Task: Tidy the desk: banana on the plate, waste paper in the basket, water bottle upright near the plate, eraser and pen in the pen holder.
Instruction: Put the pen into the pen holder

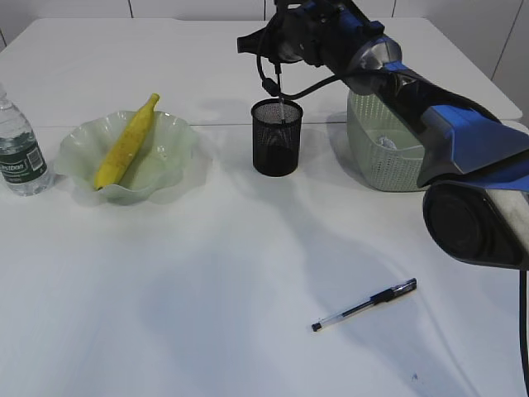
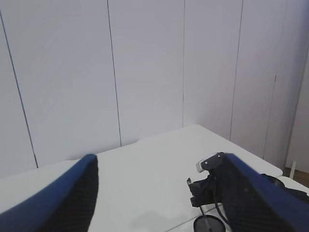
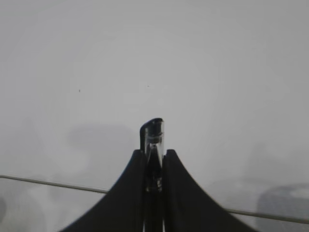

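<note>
Pen step: right gripper clamped on clear pen, hanging over black mesh pen holder. Next: lower, release. Second clear pen lies well before holder. Left gripper wide, empty.

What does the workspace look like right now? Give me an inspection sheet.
Surface: white table, bare in front.
Banana: lying in the green plate.
Water bottle: upright, left of the plate.
Basket: pale, right of the pen holder, something white inside.
Pens: one held by the right gripper above the pen holder; another pen lies on the table, front right.
Eraser: nothing seen.
Clutter: nothing seen.
Left gripper: open, holding nothing, raised off the table.
Cables: black cable looping off the right arm near the wrist.
Surroundings: white panelled wall.
</note>
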Robot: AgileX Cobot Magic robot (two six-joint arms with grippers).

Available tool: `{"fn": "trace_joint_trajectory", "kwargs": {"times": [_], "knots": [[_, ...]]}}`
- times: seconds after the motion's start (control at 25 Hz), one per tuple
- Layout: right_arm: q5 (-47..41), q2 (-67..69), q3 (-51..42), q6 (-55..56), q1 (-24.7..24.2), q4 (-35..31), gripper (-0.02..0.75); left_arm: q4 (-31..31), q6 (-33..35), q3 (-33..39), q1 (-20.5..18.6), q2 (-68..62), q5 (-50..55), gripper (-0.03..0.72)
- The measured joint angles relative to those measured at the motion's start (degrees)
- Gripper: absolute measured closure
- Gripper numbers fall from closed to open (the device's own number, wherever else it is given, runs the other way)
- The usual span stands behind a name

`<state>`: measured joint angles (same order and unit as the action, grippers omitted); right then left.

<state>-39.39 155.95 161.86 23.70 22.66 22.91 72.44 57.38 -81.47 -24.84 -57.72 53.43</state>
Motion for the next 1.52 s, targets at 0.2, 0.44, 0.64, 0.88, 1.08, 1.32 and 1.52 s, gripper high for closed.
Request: {"fn": "trace_joint_trajectory", "kwargs": {"times": [0.2,0.44,0.64,0.88,1.08,1.32,1.52], "knots": [[-0.2,0.0,0.0,0.0,0.0,-0.1,0.699,0.0,0.0,0.0,0.0,0.0,0.0,0.137],[-0.7,0.0,0.0,0.0,0.0,-0.2,0.699,0.0,0.0,0.0,0.0,0.0,0.0,0.137],[-1.7,0.0,0.0,0.0,0.0,-0.2,0.697,0.0,0.0,0.0,0.0,0.0,0.0,0.137],[-2.4,0.0,0.0,0.0,0.0,-0.9,0.695,0.0,0.0,0.0,0.0,0.0,0.0,0.137],[-2.6,0.0,0.0,0.0,0.0,-1.6,0.687,0.0,0.0,0.0,0.0,0.0,0.0,0.137],[-2.8,0.0,0.0,0.0,0.0,-2.0,0.682,0.0,0.0,0.0,0.0,0.0,0.0,0.137],[-2.9,0.0,0.0,0.0,0.0,-2.1,0.682,0.0,0.0,0.0,0.0,0.0,0.0,0.137]]}}
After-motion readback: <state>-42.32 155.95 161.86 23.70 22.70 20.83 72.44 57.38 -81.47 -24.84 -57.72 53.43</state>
